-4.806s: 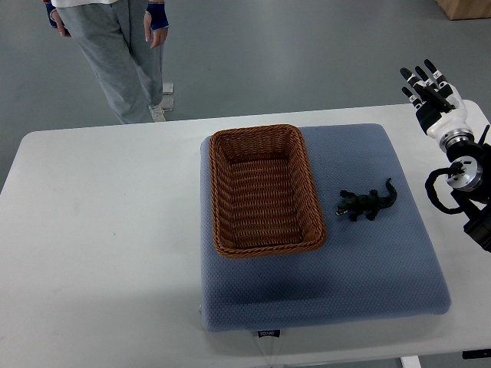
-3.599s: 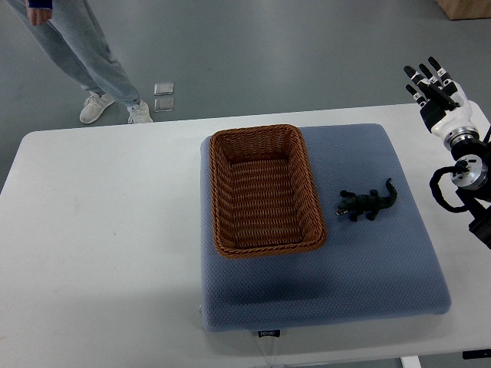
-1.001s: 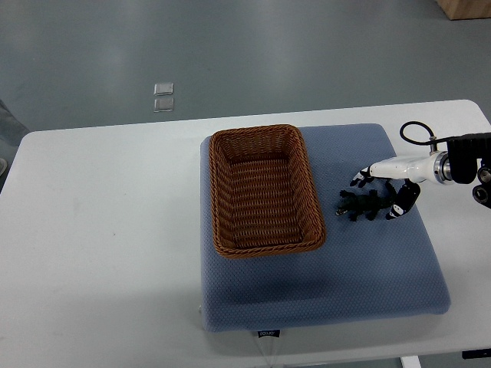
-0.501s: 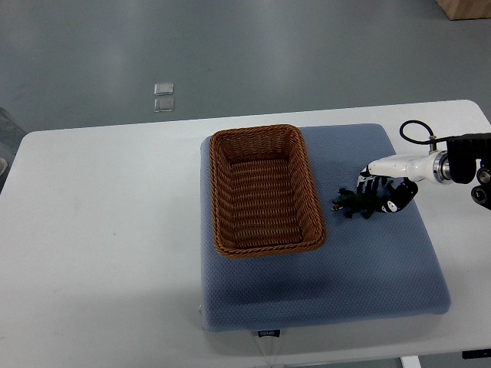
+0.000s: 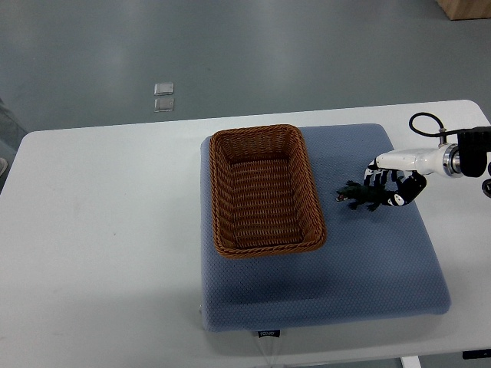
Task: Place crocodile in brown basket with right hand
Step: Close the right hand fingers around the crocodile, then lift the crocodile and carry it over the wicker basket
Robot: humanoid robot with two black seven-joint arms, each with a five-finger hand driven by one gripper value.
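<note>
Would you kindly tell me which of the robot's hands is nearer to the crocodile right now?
Right. The right hand is closed on the crocodile at its tail end, over the blue cushion right of the brown basket. The left hand is not in view.

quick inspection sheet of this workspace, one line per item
surface: white table with a blue-grey pad on it
job's things: brown basket empty, on the pad's left part; crocodile right of it, outside it
clutter: nothing seen
grippers: right hand closed on the crocodile's tail end; left hand not in view
cables: black loop at the right wrist, clear of the basket
surroundings: grey floor with two small squares; wooden box corner, top right
</note>
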